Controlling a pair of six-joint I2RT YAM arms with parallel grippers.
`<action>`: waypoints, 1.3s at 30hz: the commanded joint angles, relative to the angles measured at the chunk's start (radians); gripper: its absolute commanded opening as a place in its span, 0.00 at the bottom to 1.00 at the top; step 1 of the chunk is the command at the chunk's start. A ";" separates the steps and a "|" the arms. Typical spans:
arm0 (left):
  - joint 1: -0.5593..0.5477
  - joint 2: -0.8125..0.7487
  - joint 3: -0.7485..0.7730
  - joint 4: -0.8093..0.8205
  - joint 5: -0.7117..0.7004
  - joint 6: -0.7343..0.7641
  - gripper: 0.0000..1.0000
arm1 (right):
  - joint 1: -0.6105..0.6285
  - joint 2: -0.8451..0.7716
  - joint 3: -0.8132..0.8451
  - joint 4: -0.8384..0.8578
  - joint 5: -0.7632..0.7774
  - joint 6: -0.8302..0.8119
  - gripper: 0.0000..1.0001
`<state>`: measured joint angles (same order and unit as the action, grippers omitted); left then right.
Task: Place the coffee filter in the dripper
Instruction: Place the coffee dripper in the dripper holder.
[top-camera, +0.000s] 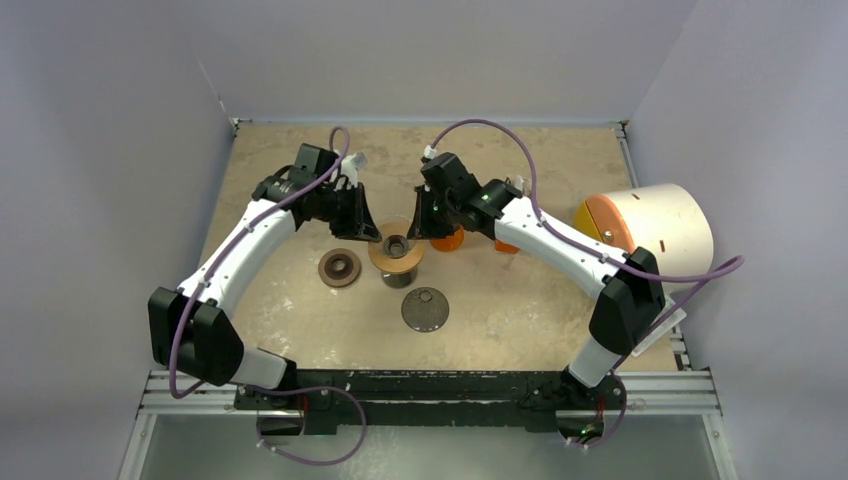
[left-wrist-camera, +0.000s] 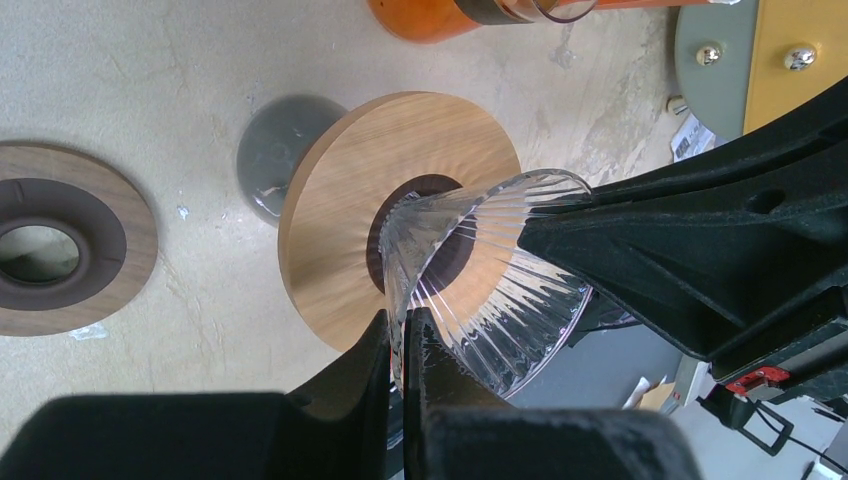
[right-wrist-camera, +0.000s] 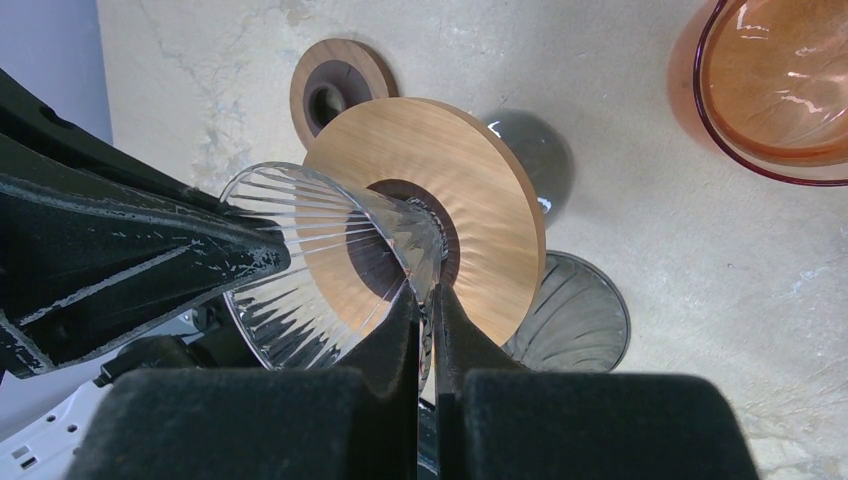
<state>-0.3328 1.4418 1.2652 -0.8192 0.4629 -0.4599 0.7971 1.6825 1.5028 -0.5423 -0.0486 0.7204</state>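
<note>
Left wrist shows left claw (left-wrist-camera: 403, 340) and right claw (right-wrist-camera: 428, 300) both pinching the clear, ribbed glass dripper (left-wrist-camera: 500, 290), wood-collared.

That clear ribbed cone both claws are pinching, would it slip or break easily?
Probably stiff: the clear ribbed cone holds its shape where the left gripper and right gripper pinch it. Its glossy surface looks slippery and possibly breakable. Narrow-tipped, it would likely topple without the wooden ring.

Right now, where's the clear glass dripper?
Top view: the clear dripper is mid-table, pinched by left gripper and right gripper over the light wooden ring, dark ring to its left.
</note>
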 joint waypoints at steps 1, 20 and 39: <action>-0.017 0.099 -0.094 -0.015 -0.075 0.082 0.00 | 0.013 0.111 -0.072 -0.062 -0.039 -0.023 0.00; -0.035 0.144 -0.104 -0.010 -0.088 0.090 0.00 | 0.013 0.138 -0.135 -0.033 -0.037 -0.030 0.00; -0.051 0.122 -0.053 -0.049 -0.060 0.096 0.06 | 0.013 0.119 -0.071 -0.030 -0.037 -0.045 0.01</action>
<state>-0.3355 1.4719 1.2694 -0.8017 0.4728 -0.4538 0.7803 1.6951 1.4731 -0.4984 -0.0708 0.7208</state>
